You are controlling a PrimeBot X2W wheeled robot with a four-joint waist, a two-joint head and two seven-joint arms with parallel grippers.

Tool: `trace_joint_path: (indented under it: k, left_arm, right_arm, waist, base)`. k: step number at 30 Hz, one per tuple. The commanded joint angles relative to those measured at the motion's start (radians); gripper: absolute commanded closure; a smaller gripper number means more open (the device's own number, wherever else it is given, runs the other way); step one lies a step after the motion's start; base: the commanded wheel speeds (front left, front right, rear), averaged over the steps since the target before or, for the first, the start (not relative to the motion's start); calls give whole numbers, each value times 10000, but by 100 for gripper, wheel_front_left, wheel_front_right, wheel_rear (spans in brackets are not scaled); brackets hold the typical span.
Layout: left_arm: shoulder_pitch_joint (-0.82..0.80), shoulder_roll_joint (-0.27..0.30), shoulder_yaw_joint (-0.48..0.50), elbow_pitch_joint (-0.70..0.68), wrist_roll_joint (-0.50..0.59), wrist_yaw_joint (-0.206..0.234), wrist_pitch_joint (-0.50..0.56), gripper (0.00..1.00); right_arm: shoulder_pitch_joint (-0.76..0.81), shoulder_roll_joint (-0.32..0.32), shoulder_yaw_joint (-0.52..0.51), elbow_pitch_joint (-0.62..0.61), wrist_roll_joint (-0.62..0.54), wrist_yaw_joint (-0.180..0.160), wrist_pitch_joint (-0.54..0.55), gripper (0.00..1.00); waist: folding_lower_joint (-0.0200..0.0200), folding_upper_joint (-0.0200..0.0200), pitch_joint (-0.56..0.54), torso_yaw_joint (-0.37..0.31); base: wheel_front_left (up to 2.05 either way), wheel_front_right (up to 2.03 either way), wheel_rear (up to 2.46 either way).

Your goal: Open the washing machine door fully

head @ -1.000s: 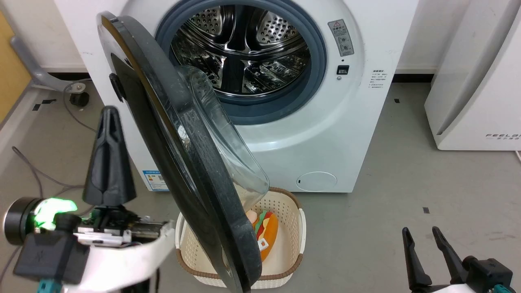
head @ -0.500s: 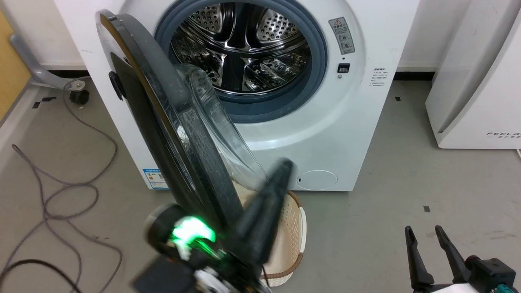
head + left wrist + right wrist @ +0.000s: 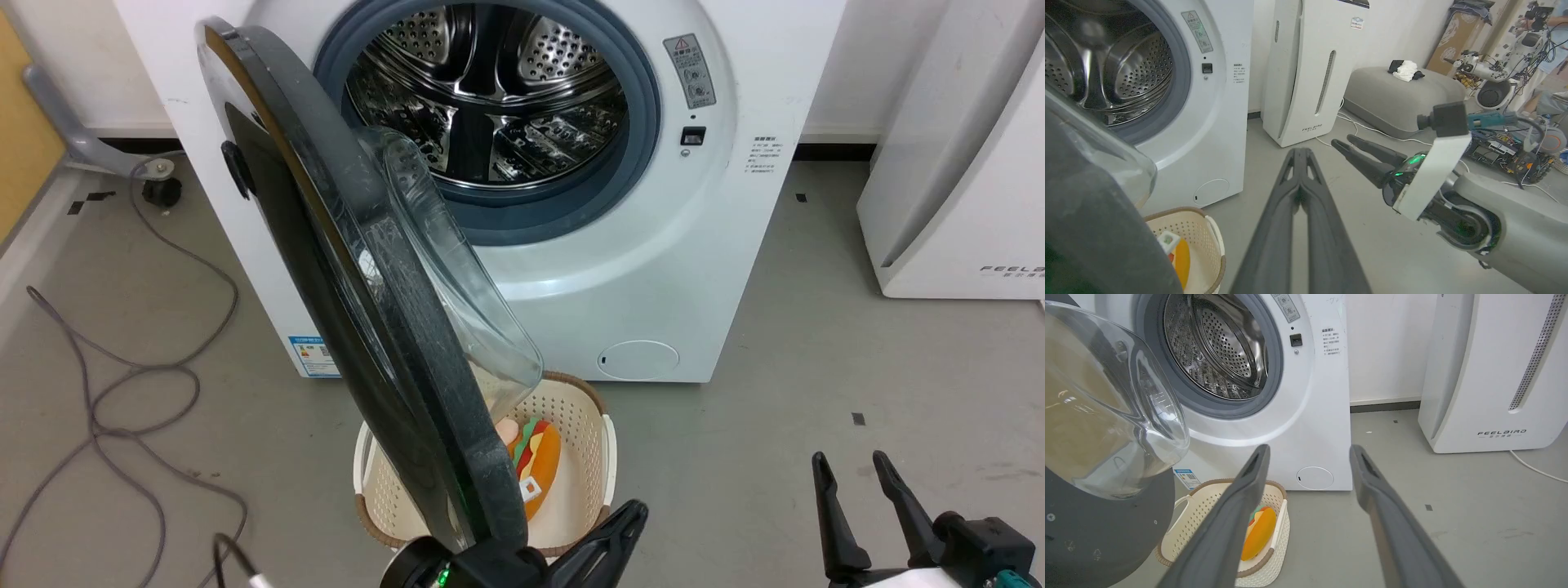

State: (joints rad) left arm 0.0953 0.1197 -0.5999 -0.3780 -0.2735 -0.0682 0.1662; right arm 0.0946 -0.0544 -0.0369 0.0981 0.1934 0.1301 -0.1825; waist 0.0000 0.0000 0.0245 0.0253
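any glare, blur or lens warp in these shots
Head view: sharp, with bright glints on the steel drum. Left wrist view: the washing machine door is a soft dark blur near the lens, and the wide angle tilts the FEELBIRD appliance. Right wrist view: tan reflections cloud the door's glass bowl.

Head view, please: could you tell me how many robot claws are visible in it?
2. The left claw, shut, is at the bottom centre near the basket; the right claw, open, is at the lower right.
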Motion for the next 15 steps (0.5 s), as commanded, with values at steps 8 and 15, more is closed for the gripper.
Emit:
trace_joint_path:
  k: [8, 15]
  left_arm:
    - [-862, -225, 277, 2005, 476, 422, -608, 100]
    - [-1435, -387, 584, 3075, 517, 830, -1030, 100]
  right_arm:
    - [-158, 41, 75, -7, -18, 6, -14, 0]
    - [-133, 41, 66, 44, 27, 6, -17, 0]
  waist:
    - [0, 0, 60, -18]
    - [0, 0, 95, -25]
  base:
    - [0, 0, 0]
    - [0, 0, 0]
